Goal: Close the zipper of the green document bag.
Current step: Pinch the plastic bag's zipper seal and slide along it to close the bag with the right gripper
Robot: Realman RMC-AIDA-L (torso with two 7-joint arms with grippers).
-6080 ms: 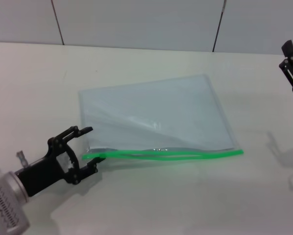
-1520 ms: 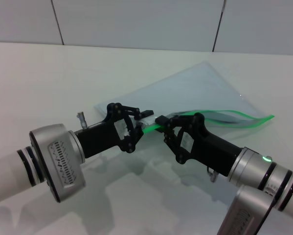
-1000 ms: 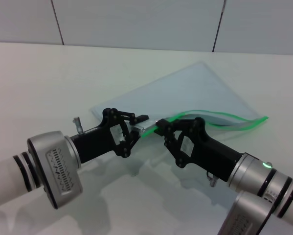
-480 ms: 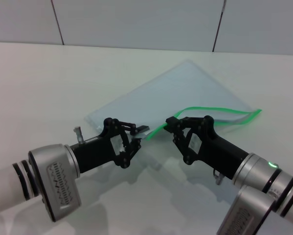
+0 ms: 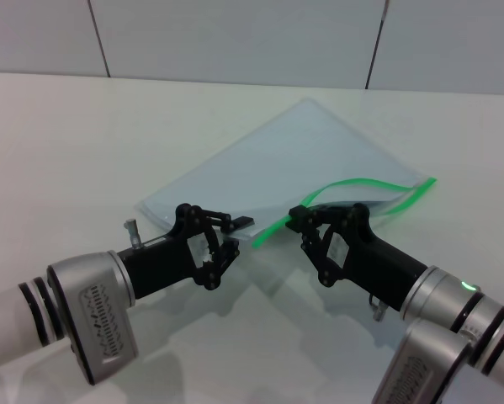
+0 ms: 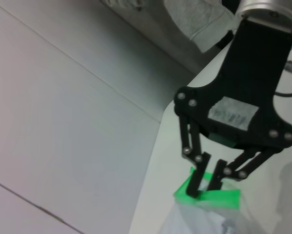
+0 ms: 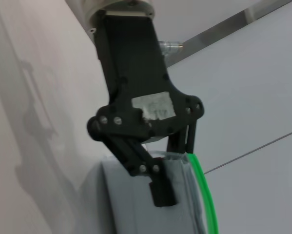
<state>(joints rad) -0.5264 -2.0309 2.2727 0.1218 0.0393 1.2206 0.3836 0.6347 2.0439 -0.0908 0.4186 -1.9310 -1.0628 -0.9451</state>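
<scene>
Green document bag (image 5: 302,160) is on the tabletop (image 5: 83,135) with its near edge lifted. Left claw (image 5: 231,236) is pinching its near corner; right claw (image 5: 299,220) is closing narrowly on the zipper (image 5: 352,183), whose far stretch is arching upward.

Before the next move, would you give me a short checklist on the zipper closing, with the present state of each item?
1. Right hand shut on the zipper: ok.
2. Left hand at the near end of the green document bag, holding it firmly: cannot tell.
3. Zipper closed along its full length: not ok; beyond the right hand the two strips gape apart.
4. Slider position: cannot tell.
5. Nothing else lying along the open stretch: ok.
</scene>
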